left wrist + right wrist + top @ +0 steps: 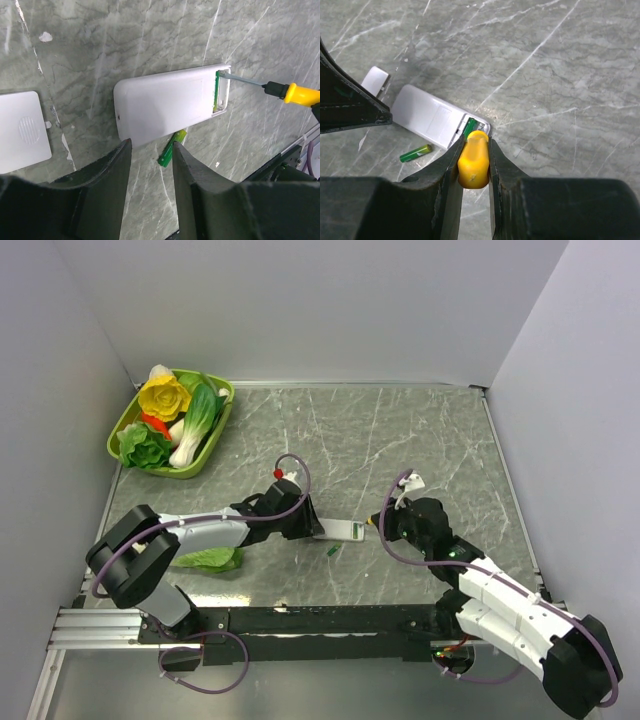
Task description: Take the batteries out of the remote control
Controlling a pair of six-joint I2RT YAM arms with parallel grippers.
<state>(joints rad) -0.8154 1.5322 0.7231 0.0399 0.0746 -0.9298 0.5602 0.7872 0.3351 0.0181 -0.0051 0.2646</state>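
Rail (320,620) edges marbled table (400,430) holding remote control (343,530); white walls (300,300).

Marble table (400,430) — remote (165,105), battery (416,153), cover (20,130)

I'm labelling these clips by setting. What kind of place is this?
Most likely a lab test cell for robot manipulation, not a home: plain grey walls box in a marble-patterned tabletop, two arms are mounted on a rail at its edge, and a green tray holds toy-looking vegetables.
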